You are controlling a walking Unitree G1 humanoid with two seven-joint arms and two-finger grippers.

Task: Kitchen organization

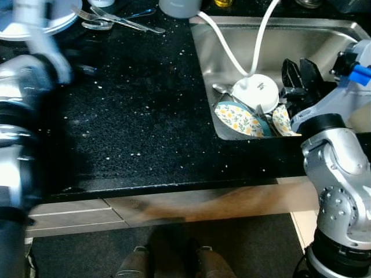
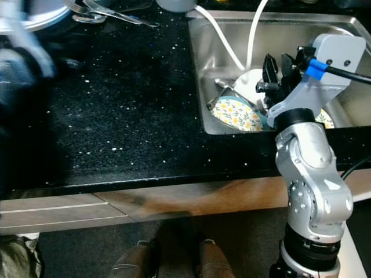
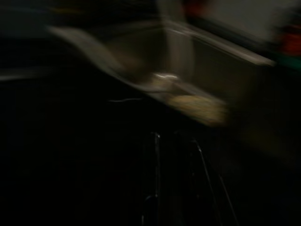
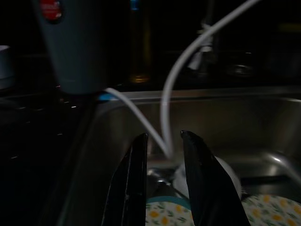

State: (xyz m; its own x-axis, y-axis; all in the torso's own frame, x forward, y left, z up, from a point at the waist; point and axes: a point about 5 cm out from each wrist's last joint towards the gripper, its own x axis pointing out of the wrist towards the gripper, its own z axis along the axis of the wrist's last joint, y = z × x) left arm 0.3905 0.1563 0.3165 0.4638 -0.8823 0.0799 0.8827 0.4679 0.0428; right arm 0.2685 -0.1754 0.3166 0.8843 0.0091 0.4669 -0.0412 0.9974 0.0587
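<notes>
Black speckled counter (image 1: 139,116) beside steel sink (image 1: 324,40) of floral plates (image 1: 237,119); right gripper (image 4: 164,155) narrowly parted above.

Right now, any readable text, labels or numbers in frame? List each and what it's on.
None readable.
Red round label on the grey container: too dark and blurred to read.
Small dark marks on the white round object in the sink: too small to read.

I can't read any writing here. The white bowl (image 1: 255,91) in my sink (image 1: 324,35) carries small dark marks, and the grey container (image 4: 75,44) has a red sticker, both too blurred.
</notes>
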